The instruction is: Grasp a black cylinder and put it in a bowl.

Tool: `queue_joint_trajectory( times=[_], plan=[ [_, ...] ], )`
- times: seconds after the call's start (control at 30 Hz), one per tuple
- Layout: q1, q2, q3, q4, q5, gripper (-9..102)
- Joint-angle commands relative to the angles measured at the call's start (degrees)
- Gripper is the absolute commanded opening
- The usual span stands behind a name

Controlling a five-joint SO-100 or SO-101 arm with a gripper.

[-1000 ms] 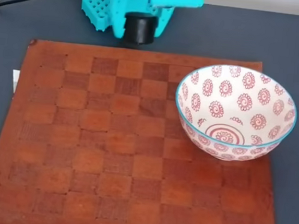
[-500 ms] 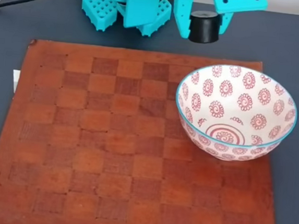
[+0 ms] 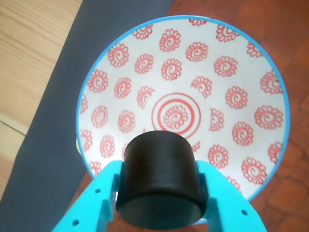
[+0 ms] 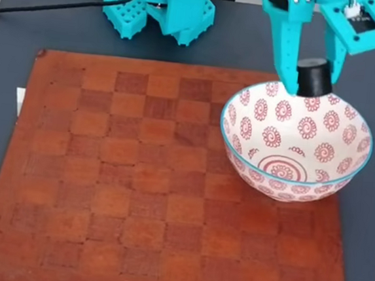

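Bowl (image 4: 296,142) sits at the right side of the brown checkered mat (image 4: 138,176) in the fixed view, white inside with red spiral flowers and a thin blue rim, and there's nothing lying in it. The black cylinder (image 4: 313,77) isn't in there either, it's up in the air, pinched between the 2 teal jaws of the gripper (image 4: 309,82), right over the bowl's far rim. The jaws are closed only as far as the cylinder's width, 1 finger pressed on each side of it.

From the wrist view you're looking straight down past the cylinder (image 3: 161,179) into the bowl (image 3: 120,87), with the red ring at the middle of the bowl just above the cylinder's top edge. Gripper (image 3: 161,186) comes in from the bottom of that picture.

The mat lies on a dark grey tabletop (image 4: 372,58), and the arm's teal base (image 4: 159,10) stands at the back.
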Motion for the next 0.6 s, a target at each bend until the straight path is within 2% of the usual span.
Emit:
queue_joint_trajectory(
  times=[0.0, 0.57],
  plan=[
    [-0.70, 2.11, 0.44, -1.76, -0.79, 16],
    [4.48, 2.02, 2.90, -2.90, -13.97, 16]
  ],
)
